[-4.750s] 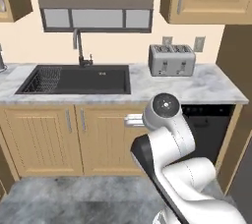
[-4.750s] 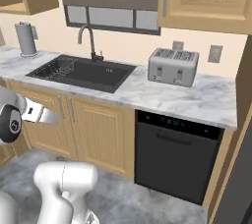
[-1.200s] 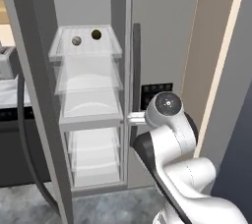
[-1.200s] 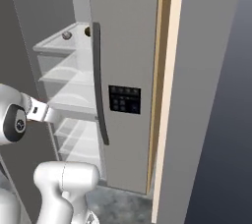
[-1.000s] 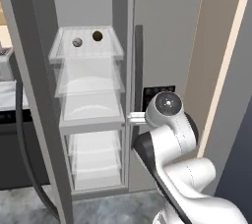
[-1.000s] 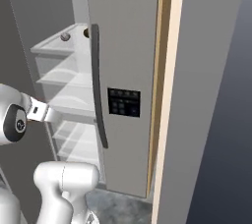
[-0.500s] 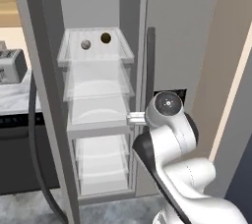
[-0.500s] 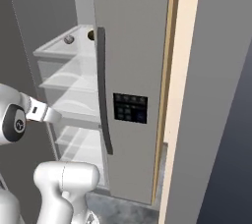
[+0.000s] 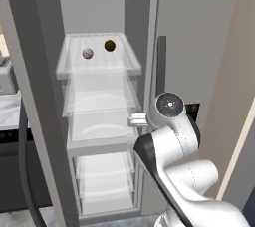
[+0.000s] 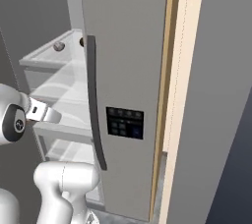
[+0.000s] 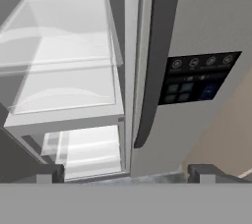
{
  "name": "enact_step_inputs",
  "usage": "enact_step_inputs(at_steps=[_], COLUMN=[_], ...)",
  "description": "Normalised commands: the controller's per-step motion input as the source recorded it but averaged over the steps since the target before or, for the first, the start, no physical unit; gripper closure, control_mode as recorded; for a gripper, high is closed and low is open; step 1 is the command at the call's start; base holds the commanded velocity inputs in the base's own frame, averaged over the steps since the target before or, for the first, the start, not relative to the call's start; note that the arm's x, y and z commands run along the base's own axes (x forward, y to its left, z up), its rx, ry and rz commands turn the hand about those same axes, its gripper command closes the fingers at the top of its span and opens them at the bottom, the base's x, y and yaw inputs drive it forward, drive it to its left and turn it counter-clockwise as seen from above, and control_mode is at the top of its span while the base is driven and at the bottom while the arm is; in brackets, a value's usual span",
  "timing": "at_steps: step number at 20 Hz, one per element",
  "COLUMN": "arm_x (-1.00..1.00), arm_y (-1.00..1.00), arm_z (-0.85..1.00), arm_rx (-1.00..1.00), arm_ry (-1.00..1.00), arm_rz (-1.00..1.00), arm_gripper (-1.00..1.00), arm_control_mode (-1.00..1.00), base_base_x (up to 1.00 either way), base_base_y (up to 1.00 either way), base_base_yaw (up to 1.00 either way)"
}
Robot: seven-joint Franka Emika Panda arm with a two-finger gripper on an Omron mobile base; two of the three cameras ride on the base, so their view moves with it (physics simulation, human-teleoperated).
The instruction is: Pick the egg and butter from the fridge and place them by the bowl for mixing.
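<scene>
Egg (image 9: pixel 87 53), small pale pinkish-grey ball, resting on top clear glass shelf (image 9: pixel 97 66) of tall grey fridge (image 9: pixel 199 37), beside same-sized dark brown ball (image 9: pixel 109 46). Whole scene grew larger in left base view since half a second ago: base moved, balls unmoved on shelf. Gripper (image 11: pixel 125 171) spread fully open, empty, well below and apart from egg, level with lower shelves. Dark control panel (image 11: pixel 199 76) and long dark door handle (image 11: pixel 153 56) plain ahead of gripper in hand view. Egg (image 10: pixel 59 46) plainly visible in right base view.
</scene>
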Motion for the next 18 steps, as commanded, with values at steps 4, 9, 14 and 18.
enact_step_inputs(at_steps=[4, 9, 14, 18], arm_x=[0.0, 0.0, 0.0, 0.0], arm_y=[0.0, 0.0, 0.0, 0.0], arm_z=[0.0, 0.0, 0.0, 0.0], arm_rx=[0.0, 0.0, 0.0, 0.0], arm_ry=[0.0, 0.0, 0.0, 0.0], arm_rz=[0.0, 0.0, 0.0, 0.0], arm_gripper=[-1.0, -1.0, -1.0, -1.0], arm_control_mode=[1.0, 1.0, 1.0, 1.0], base_base_x=[0.42, 0.18, -0.11, 0.0], base_base_y=[0.0, 0.13, 0.23, 0.2], base_base_yaw=[0.0, 0.0, 0.0, 0.0])
